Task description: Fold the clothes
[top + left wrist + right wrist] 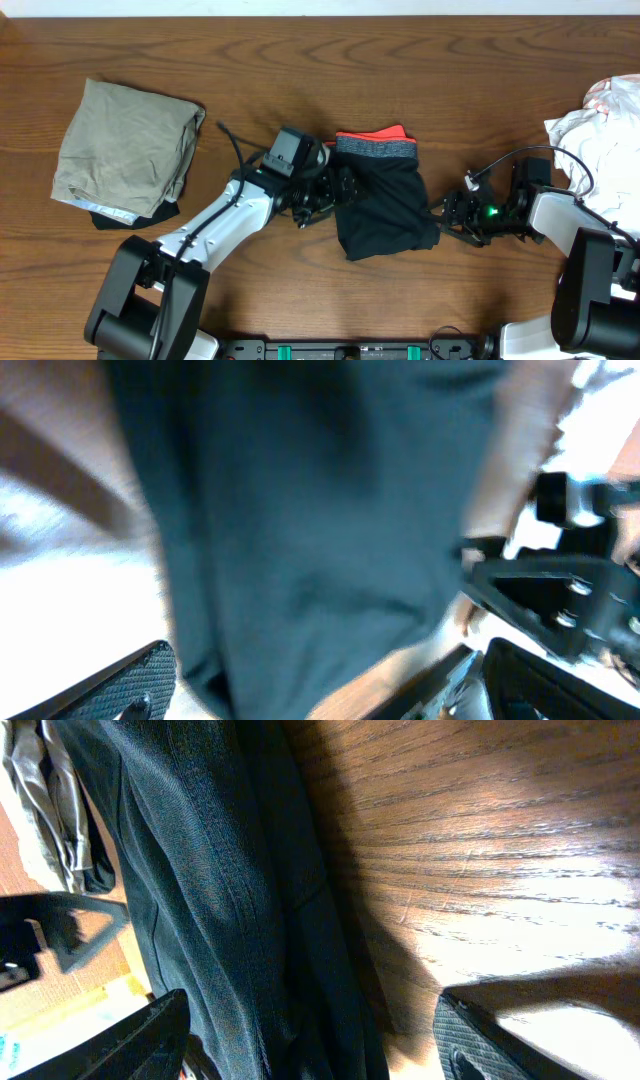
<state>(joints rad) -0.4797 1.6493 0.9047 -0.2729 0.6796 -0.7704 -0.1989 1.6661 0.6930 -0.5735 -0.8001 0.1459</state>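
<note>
1. Black knit trousers [385, 205], overhead: a folded bundle mid-surface [300, 60], grey and orange waistband at the far edge. Left hand [318, 200] is at the bundle's left edge and right hand [455, 215] at its right. Khaki garment [125, 150] sits far left, white fabrics [600, 130] far right. My read: light, limp, not fragile, and the layers will slide. Pinch the waistband corners or a fold edge through every layer.
2. Left wrist: blurred. Trousers [320, 530] fill the view. Left hand [330, 690] is spread wide with cloth between its fingers, none of it clamped.
3. Right wrist: right hand [310, 1050] is spread wide and holds nothing, one finger by the trousers [220, 900], the other over bare wood.
4. No brand, label or readable writing in any view.
</note>
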